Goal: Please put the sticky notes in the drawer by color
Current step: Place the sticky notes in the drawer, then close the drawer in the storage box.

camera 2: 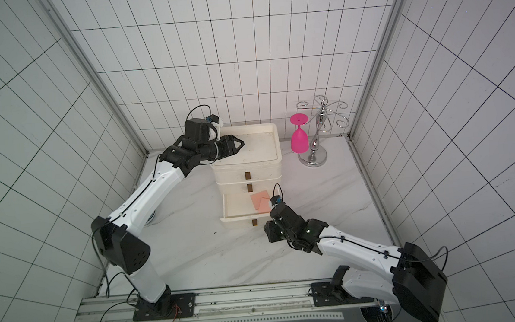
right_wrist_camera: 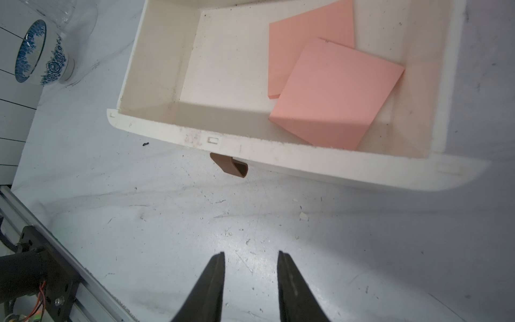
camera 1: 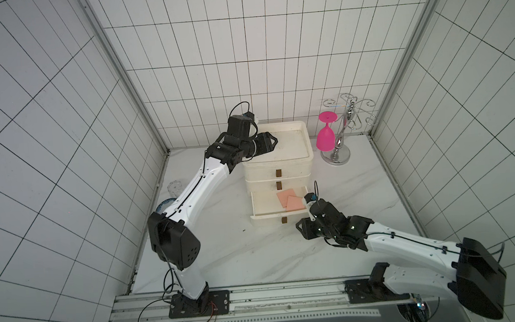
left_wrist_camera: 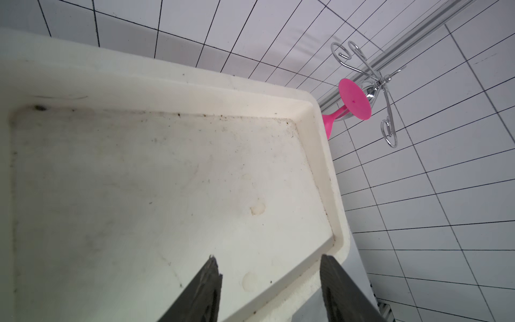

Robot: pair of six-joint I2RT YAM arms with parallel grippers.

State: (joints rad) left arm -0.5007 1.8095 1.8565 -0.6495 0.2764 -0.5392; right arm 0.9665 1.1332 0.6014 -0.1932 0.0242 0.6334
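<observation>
The cream-white drawer chest (camera 1: 263,170) (camera 2: 235,176) stands at the back of the table. Its bottom drawer (camera 1: 267,221) (right_wrist_camera: 278,156) is pulled out; the two above are closed. Two salmon pink sticky notes (camera 1: 291,201) (camera 2: 262,202) lie overlapping in that drawer, one (right_wrist_camera: 334,94) partly on top of its twin (right_wrist_camera: 310,41). My right gripper (right_wrist_camera: 251,253) (camera 1: 299,226) hovers open and empty over the table, in front of the drawer's brown handle (right_wrist_camera: 230,167). My left gripper (left_wrist_camera: 269,258) (camera 1: 276,140) is open and empty above the chest's bare lid tray (left_wrist_camera: 167,181).
A pink goblet (camera 1: 325,136) hangs upside down on a chrome rack (camera 1: 343,148) to the right of the chest. A blue-patterned cup (right_wrist_camera: 41,55) and a clear glass (camera 1: 175,187) stand at the table's left edge, partly behind the left arm.
</observation>
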